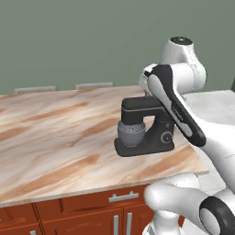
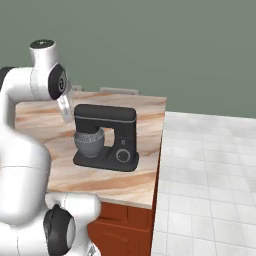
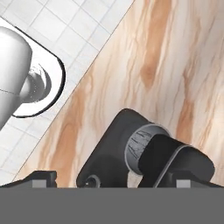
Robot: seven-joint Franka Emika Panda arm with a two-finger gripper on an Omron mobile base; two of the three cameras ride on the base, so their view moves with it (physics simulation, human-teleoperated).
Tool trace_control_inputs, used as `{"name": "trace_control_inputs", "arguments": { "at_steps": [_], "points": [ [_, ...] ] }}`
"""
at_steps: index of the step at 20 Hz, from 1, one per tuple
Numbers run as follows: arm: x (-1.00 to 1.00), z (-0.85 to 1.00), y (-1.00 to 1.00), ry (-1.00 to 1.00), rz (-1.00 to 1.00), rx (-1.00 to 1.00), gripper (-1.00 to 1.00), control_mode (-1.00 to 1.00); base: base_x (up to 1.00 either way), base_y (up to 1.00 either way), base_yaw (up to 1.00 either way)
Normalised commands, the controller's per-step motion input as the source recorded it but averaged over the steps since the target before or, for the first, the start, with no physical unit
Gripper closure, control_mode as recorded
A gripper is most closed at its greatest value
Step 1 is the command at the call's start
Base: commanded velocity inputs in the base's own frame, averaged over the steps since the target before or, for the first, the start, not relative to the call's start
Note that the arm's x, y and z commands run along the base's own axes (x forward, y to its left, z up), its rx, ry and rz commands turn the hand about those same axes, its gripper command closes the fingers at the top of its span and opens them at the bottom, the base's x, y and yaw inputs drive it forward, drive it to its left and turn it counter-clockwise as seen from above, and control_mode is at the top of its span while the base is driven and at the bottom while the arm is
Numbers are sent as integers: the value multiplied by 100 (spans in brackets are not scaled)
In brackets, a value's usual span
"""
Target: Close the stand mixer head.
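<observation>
The stand mixer stands near the right end of the marble-patterned counter (image 1: 55,133). Its matte black head (image 1: 141,107) (image 2: 105,114) lies about level over the grey mixing bowl (image 1: 131,133) (image 2: 89,141). From above, the hand view shows the head (image 3: 175,159), the whisk inside the bowl (image 3: 139,146) and the black base (image 3: 107,144). My gripper (image 3: 113,178) hovers over the mixer, open, with its fingertips (image 3: 38,176) wide apart and nothing between them. In the left base view my forearm (image 1: 176,108) covers the mixer's column side.
The counter ends just right of the mixer, with white tiled floor (image 2: 210,165) beyond its edge. Red-brown cabinets (image 1: 82,211) run under the counter. Two grey chair backs (image 1: 94,85) show along its far side, and a green wall stands behind.
</observation>
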Motion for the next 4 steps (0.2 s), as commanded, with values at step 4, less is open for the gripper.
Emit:
{"name": "trace_control_inputs", "arguments": {
  "at_steps": [4],
  "points": [
    [0, 0, 0, 0, 0, 0, -100, -100, 0, 0, 0]
  ]
}}
